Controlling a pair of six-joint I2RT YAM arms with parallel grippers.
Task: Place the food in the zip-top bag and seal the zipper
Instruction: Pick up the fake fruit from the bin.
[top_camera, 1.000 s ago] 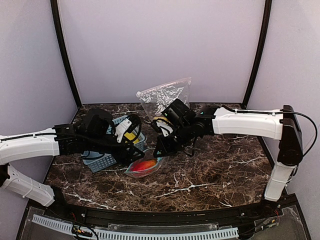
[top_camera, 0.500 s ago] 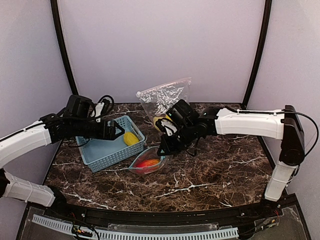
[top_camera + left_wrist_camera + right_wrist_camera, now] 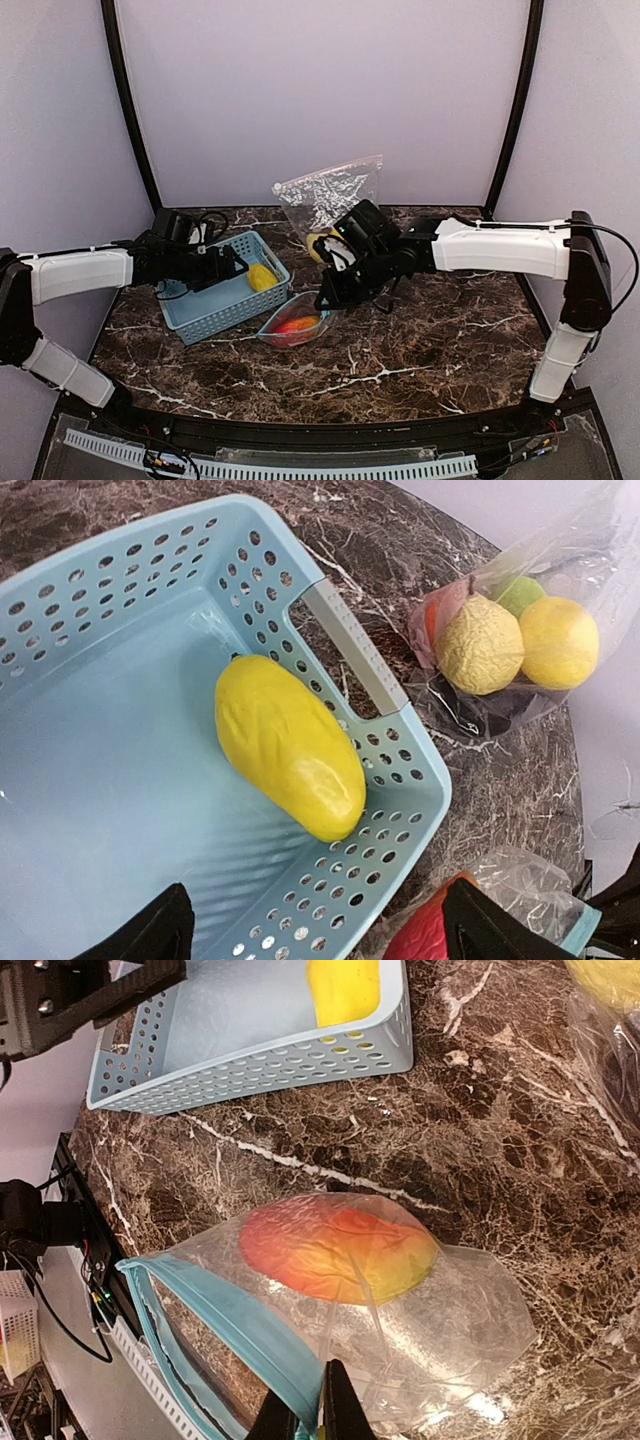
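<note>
The left gripper [image 3: 230, 268] has pulled back from the zip-top bag [image 3: 455, 1325] and now hangs wide open over the yellow fruit [image 3: 288, 745] in the blue basket [image 3: 100, 780], while the right gripper [image 3: 310, 1410] pinches the bag's rim, the red-orange fruit [image 3: 335, 1252] already inside, so the yellow fruit looks next.

Basket [image 3: 205, 312], left on table [image 3: 440, 340]: yellow fruit [image 3: 262, 277] in it, my left claw [image 3: 235, 266] over it. Near bag [image 3: 318, 330], right of basket: mango [image 3: 292, 325] inside. Far bag [image 3: 335, 190], behind: fruit [image 3: 480, 645] inside.
</note>
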